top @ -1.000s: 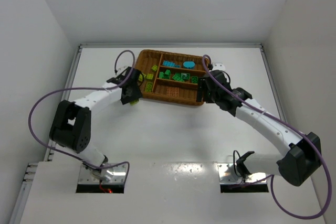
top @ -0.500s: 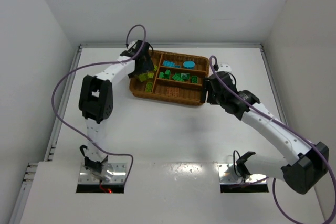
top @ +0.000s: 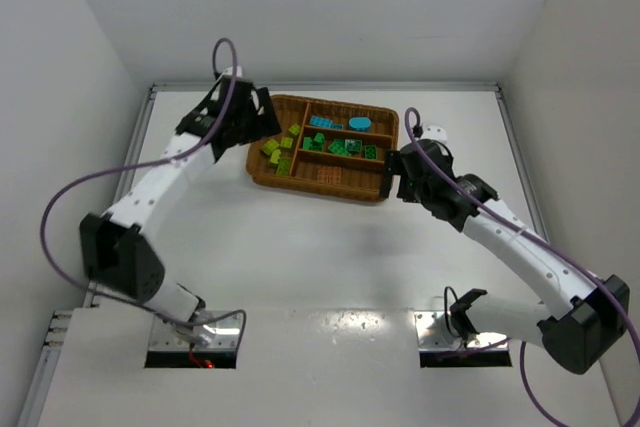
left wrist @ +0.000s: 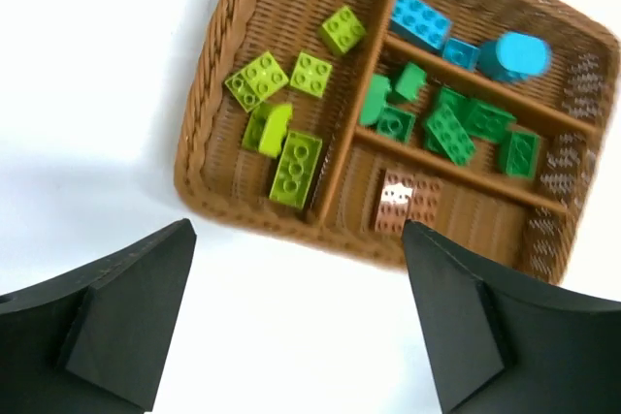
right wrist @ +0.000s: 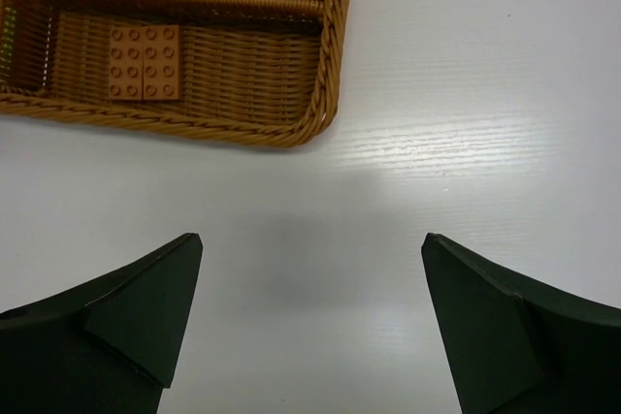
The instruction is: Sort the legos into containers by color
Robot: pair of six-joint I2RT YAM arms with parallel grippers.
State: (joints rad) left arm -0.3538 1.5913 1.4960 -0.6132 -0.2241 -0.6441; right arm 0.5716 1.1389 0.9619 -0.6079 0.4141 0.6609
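The wicker tray [top: 320, 190] holds the legos, one color to each section. Yellow-green bricks [left wrist: 296, 167] lie in the tall left section. Cyan ones [left wrist: 419, 18] fill the far narrow section, dark green ones [left wrist: 448, 133] the middle, and two brown-orange bricks [left wrist: 408, 203] the near one. My left gripper [top: 262, 125] hovers at the tray's left end, open and empty [left wrist: 296, 239]. My right gripper [top: 388, 175] is beside the tray's near right corner [right wrist: 335, 46], open over bare table [right wrist: 310, 239], with the brown-orange bricks [right wrist: 144, 62] inside the rim ahead.
White walls close in the table on the left, far and right sides. Purple cables [top: 75, 197] loop from both arms. The arm bases sit at the near edge.
The left arm swung from the tray's near left corner over the tall section. It opened, left a yellow-green brick there, and drew back left. The right gripper opened and backed off slightly.
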